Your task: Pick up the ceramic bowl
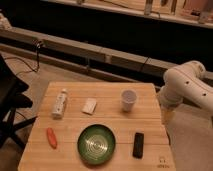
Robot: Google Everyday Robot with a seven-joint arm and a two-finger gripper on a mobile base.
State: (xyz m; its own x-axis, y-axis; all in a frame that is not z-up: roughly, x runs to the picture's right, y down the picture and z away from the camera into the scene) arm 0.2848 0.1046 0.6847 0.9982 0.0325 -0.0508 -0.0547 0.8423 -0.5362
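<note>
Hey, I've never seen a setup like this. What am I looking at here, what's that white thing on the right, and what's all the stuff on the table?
The white jointed thing is a robot arm that belongs to a wheeled robot. At its end is the gripper, a two-finger claw. It hangs by the right edge of the wooden table and touches none of the objects.

There is only one picture, taken from above and looking down at the table.

On the table are a white bottle lying on its side, a small white packet and an upright white cup. Nearer the camera are an orange carrot-shaped item, the green ceramic bowl and a flat black object. The bowl is what the robot is meant to pick up, and it has not been lifted yet.
</note>
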